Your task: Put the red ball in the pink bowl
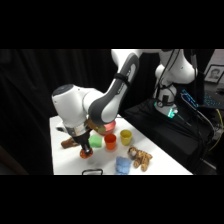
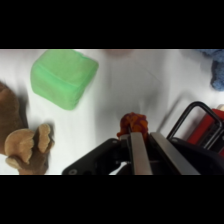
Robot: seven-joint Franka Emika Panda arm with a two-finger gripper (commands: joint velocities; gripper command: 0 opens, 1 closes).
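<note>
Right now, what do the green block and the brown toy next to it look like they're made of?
The green block looks like soft foam or sponge: matte, rounded corners, no shine, though plastic can't be ruled out. The brown toy looks like plush fabric, with a fuzzy, lumpy outline and tan floppy parts.

Arm (image 1: pixel 107 95): glossy white rounded link shells, dark grey/black bands at the joints. Gripper (image 1: pixel 86 149): black body and linkage below the white wrist housing. Wrist view: flat silver-grey metal fingers (image 2: pixel 138 155) on black brackets. Base column white too (dark cabling runs along it).
</note>
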